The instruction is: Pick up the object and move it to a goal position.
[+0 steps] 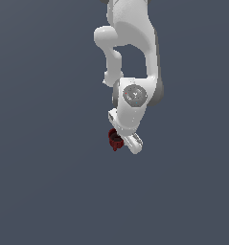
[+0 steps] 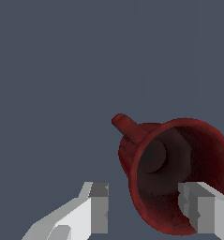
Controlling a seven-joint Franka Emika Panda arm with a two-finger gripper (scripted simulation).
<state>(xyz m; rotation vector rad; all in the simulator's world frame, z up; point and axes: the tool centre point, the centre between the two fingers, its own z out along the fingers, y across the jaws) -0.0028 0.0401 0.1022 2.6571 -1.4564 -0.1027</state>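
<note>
1. Gripper: two pale fingers set apart, jaws straddling the cup's rim; whether they actually pinch it, I cannot tell.
2. Dark red cup: tilted, hollow facing the wrist camera, nub beyond.
3. Exterior view: cup just beside the white arm's gripper.

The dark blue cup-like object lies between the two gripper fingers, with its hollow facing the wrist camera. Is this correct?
Not quite: the object is dark red, not blue, as the wrist view and the exterior view both show. The rest holds: it lies between the fingers of the gripper, hollow toward the wrist camera.
</note>
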